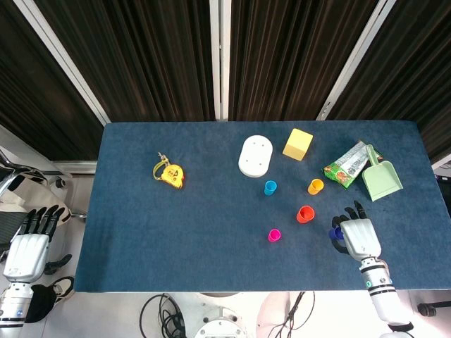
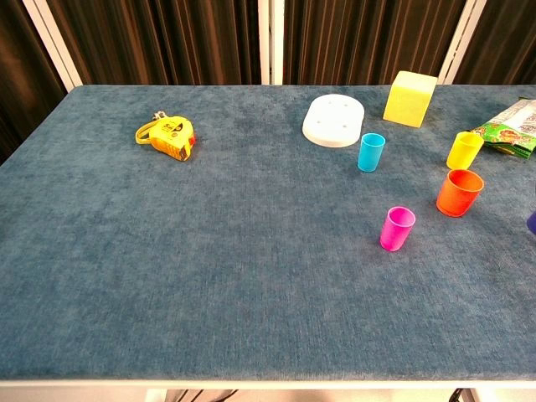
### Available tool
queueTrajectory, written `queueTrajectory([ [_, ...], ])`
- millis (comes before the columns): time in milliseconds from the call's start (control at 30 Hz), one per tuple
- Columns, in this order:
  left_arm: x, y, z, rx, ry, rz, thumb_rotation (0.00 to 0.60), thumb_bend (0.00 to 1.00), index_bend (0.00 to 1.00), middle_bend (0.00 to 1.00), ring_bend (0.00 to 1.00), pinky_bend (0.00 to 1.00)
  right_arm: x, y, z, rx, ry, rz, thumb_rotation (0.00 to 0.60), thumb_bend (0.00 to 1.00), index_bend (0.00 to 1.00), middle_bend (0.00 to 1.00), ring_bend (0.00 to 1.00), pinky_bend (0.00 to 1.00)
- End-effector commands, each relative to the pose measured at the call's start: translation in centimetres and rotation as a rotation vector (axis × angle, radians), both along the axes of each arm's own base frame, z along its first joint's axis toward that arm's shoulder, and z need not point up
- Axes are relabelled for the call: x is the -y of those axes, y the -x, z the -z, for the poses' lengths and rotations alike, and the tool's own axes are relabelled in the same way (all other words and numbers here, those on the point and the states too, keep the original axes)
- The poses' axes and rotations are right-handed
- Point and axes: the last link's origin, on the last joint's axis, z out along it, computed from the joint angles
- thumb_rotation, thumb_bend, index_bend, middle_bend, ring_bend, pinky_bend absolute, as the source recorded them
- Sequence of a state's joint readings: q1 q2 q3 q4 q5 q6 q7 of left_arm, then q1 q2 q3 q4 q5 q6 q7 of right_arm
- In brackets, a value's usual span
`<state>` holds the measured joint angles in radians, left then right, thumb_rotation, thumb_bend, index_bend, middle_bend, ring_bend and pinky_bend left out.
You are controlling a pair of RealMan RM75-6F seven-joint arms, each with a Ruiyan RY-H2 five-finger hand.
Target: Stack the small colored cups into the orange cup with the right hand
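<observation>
The orange cup (image 1: 304,214) (image 2: 459,193) stands upright at the right of the blue table. A yellow cup (image 1: 315,186) (image 2: 464,150) stands behind it, a cyan cup (image 1: 270,187) (image 2: 371,152) further left, and a magenta cup (image 1: 274,235) (image 2: 397,229) nearer the front. My right hand (image 1: 358,236) is to the right of the orange cup and holds a dark blue cup (image 1: 337,232) at its thumb side. Only a sliver of that cup (image 2: 533,220) shows at the chest view's right edge. My left hand (image 1: 28,243) hangs off the table's left side, fingers apart, holding nothing.
A white oval plate (image 1: 255,155) and a yellow block (image 1: 298,144) sit at the back. A snack packet (image 1: 345,167) and a green scoop (image 1: 380,177) lie at the back right. A yellow tape measure (image 1: 170,173) lies at the left.
</observation>
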<state>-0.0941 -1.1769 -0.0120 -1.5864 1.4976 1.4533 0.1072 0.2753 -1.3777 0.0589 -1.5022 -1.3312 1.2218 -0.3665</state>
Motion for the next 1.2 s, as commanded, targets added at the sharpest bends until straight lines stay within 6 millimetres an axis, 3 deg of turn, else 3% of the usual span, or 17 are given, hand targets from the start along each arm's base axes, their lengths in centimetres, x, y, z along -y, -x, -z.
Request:
queueTrajectory([
  [33, 0.0, 0.0, 0.0, 0.002, 0.001, -0.001, 0.600, 0.08, 0.06, 0.04, 0.00, 0.00, 1.2, -1.6, -2.1, 0.080, 0.054, -0.033, 0.600, 0.23, 0.55, 0.50, 0.19, 0.00],
  [267, 0.0, 0.1, 0.1, 0.001, 0.005, -0.004, 0.600, 0.08, 0.06, 0.04, 0.00, 0.00, 4.1, -4.2, -3.8, 0.107, 0.083, -0.082, 0.600, 0.23, 0.55, 0.50, 0.19, 0.00],
  [633, -0.3, 0.3, 0.0, 0.000, 0.007, -0.009, 0.600, 0.08, 0.06, 0.04, 0.00, 0.00, 6.0, -6.1, -1.0, 0.066, -0.039, -0.055, 0.600, 0.23, 0.56, 0.50, 0.19, 0.00],
  [1200, -0.2, 0.9, -0.4, 0.013, -0.008, -0.026, 0.600, 0.08, 0.06, 0.04, 0.00, 0.00, 6.8, -7.2, 0.8, 0.019, -0.098, -0.052, 0.600, 0.23, 0.56, 0.49, 0.18, 0.00],
])
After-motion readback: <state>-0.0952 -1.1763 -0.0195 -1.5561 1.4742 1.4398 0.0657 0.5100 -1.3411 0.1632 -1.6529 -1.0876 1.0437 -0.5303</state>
